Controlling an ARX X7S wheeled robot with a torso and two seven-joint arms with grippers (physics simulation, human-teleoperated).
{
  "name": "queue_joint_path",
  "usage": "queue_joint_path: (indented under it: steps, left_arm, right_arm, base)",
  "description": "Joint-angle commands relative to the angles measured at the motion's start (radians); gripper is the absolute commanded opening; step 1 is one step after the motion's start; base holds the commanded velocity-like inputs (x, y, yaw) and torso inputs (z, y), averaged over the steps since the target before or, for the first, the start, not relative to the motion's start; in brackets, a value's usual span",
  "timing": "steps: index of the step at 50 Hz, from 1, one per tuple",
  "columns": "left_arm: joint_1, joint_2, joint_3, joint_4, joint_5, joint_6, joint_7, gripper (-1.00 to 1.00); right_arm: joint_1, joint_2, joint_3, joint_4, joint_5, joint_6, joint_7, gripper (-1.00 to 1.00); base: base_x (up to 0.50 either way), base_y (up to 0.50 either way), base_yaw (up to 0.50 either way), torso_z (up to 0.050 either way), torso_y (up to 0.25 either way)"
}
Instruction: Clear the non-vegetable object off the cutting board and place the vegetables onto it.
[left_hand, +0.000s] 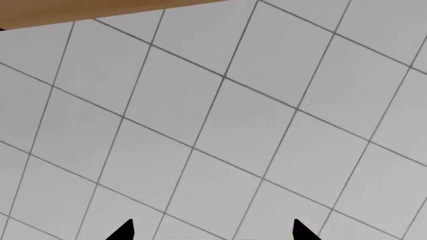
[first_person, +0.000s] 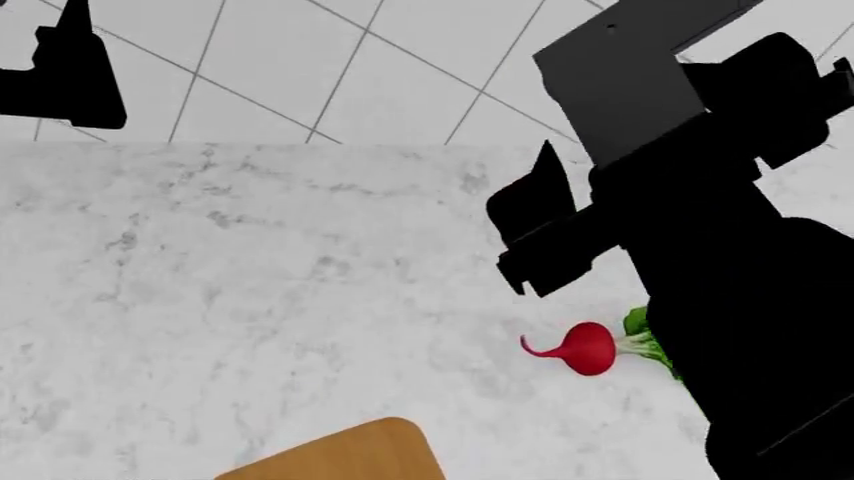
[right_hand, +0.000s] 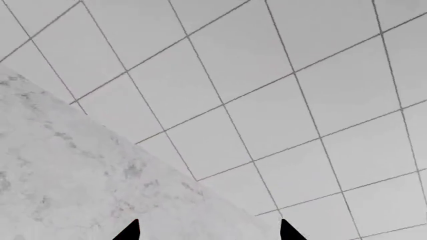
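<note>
Red radish (first_person: 589, 348) lies on marble counter (first_person: 240, 290), lower right of head view, leaves under right arm (first_person: 747, 330). Cutting board (first_person: 350, 455) corner at bottom edge, apart from radish. Left gripper (left_hand: 212, 231) and right gripper (right_hand: 208, 231): tips spread, nothing held.

Loads of open room on the white marbled countertop (first_person: 240, 280), the whole left and middle stretch is bare. Only things sitting on it are the small round red radish (first_person: 589, 347) with green leaves, off to the right, and the rounded corner of the light-brown wooden cutting board (first_person: 350, 455) at the near edge. The bulky black right arm (first_person: 721, 280) hangs right over the radish's leafy side, so that side is blocked.
</note>
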Motion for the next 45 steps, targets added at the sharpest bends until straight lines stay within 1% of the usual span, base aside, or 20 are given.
queue_joint_path:
  steps: [1,2,3,5,7,10,15,20,24,29,30,45]
  left_arm:
    - [0.017,0.007,-0.014,0.027,0.005,-0.002,0.047,1.00]
    - [0.016,0.006,-0.013,0.026,0.005,-0.002,0.047,1.00]
    - [0.015,0.006,-0.013,0.024,0.005,0.000,0.047,1.00]
    - [0.014,0.006,-0.013,0.023,0.005,0.000,0.047,1.00]
    - [0.013,0.006,-0.010,0.025,0.004,-0.002,0.046,1.00]
    - [0.014,0.005,-0.008,0.025,0.004,0.002,0.046,1.00]
    - [0.019,0.002,-0.003,0.023,0.005,0.009,0.046,1.00]
    - [0.017,0.000,0.000,0.023,0.005,0.010,0.045,1.00]
    - [0.021,-0.002,0.005,0.019,0.006,0.019,0.046,1.00]
    - [0.031,-0.004,0.009,0.025,0.004,0.021,0.045,1.00]
    - [0.040,-0.005,0.014,0.028,0.005,0.027,0.045,1.00]
    - [0.044,-0.009,0.027,0.011,0.011,0.046,0.041,1.00]
  right_arm:
    - [0.140,0.104,-0.137,0.004,0.543,-0.003,0.248,1.00]
    - [0.169,0.119,-0.169,0.011,0.631,-0.003,0.301,1.00]
    - [0.188,0.124,-0.163,0.027,0.732,-0.004,0.362,1.00]
    - [0.237,0.140,-0.199,0.041,0.858,-0.006,0.435,1.00]
    - [0.270,0.156,-0.224,0.048,0.941,-0.011,0.477,1.00]
    - [0.312,0.172,-0.256,0.042,1.031,-0.022,0.495,1.00]
    - [0.381,0.193,-0.299,0.009,1.155,-0.027,0.474,1.00]
    - [0.420,0.200,-0.342,0.009,1.223,-0.039,0.479,1.00]
    - [0.434,0.208,-0.344,-0.003,1.304,-0.078,0.461,1.00]
    - [0.465,0.231,-0.380,0.014,1.401,-0.105,0.467,1.00]
    - [0.482,0.227,-0.384,0.001,1.377,-0.065,0.457,1.00]
    - [0.528,0.242,-0.443,0.018,1.495,-0.081,0.399,1.00]
  base:
    - [0.00,0.00,0.00,0.000,0.000]
    - [0.00,0.00,0.00,0.000,0.000]
    - [0.00,0.00,0.00,0.000,0.000]
    - [0.00,0.00,0.00,0.000,0.000]
    - [0.00,0.00,0.00,0.000,0.000]
    - [0.00,0.00,0.00,0.000,0.000]
    - [0.00,0.00,0.00,0.000,0.000]
    - [0.00,0.00,0.00,0.000,0.000]
    - [0.00,0.00,0.00,0.000,0.000]
    - [0.00,0.00,0.00,0.000,0.000]
    - [0.00,0.00,0.00,0.000,0.000]
    - [0.00,0.00,0.00,0.000,0.000]
